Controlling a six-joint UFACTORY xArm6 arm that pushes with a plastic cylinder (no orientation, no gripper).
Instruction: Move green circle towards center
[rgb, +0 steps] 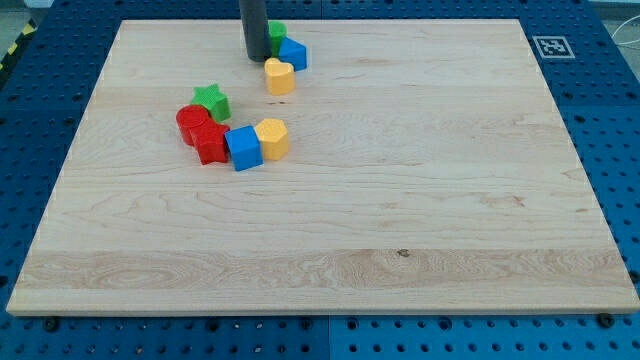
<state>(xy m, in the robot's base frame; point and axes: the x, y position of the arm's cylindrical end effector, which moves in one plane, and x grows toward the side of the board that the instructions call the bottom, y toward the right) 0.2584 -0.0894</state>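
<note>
The green circle (276, 33) sits near the view's top, partly hidden behind my dark rod. My tip (256, 57) rests on the board just left of it, touching or nearly touching. A blue block (293, 53) lies right of the green circle and a yellow block (279, 76) just below them.
A second cluster lies left of centre: a green star (211, 100), a red round block (192, 122), a red star-like block (210, 142), a blue cube (243, 147) and a yellow hexagon (272, 138). The wooden board (400, 200) has a marker tag (551, 46) at its top right.
</note>
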